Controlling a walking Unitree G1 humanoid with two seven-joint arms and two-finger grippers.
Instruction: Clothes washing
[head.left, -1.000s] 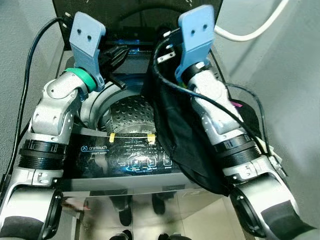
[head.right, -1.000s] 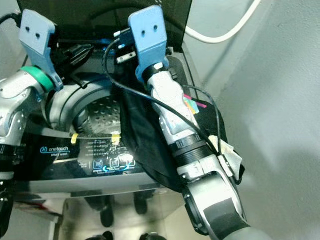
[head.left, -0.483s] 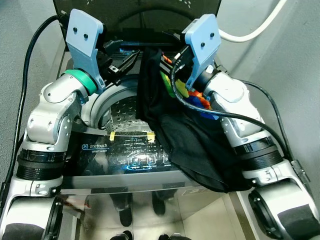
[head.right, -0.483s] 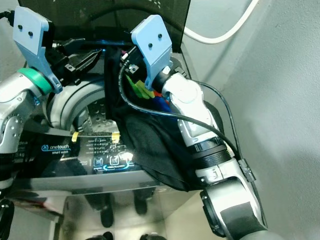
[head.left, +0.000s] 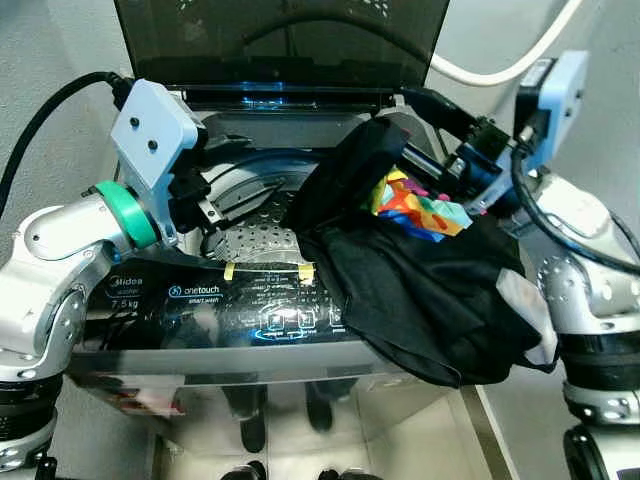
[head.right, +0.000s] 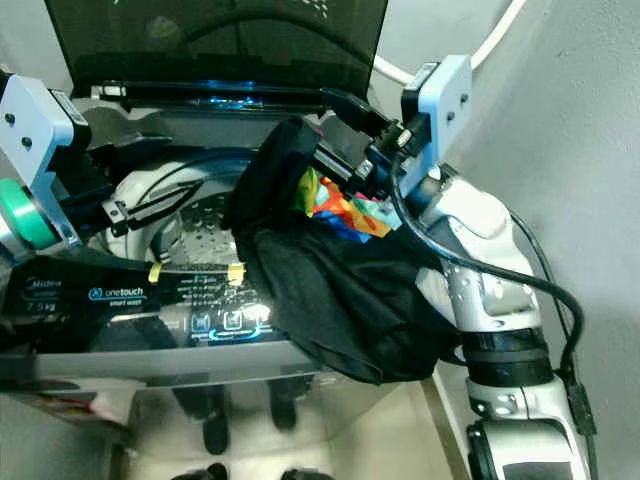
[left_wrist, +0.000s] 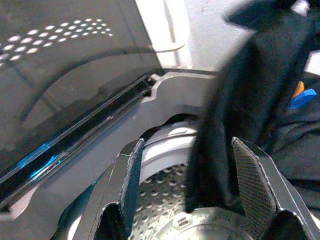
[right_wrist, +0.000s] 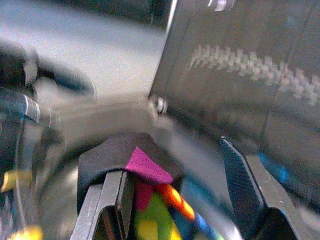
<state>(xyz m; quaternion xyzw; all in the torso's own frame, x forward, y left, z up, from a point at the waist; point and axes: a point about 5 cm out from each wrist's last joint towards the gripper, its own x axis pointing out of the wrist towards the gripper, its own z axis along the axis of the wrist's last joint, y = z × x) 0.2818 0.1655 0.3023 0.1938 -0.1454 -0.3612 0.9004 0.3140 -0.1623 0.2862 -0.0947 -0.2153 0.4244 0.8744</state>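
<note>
Left eye view: we find the black garment with multicoloured print (head.left: 420, 270) draped over the perforated steel drum's (head.left: 250, 240) three-o'clock rim. Right gripper (head.left: 425, 130) open, one finger under cloth; left gripper (head.left: 235, 195) open, empty. We advise pushing it drumward.

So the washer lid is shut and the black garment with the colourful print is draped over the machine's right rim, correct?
Not quite: the washer lid stands open, with the drum exposed, as the left eye view shows. The black garment with the colourful print is indeed draped over the right rim.
</note>
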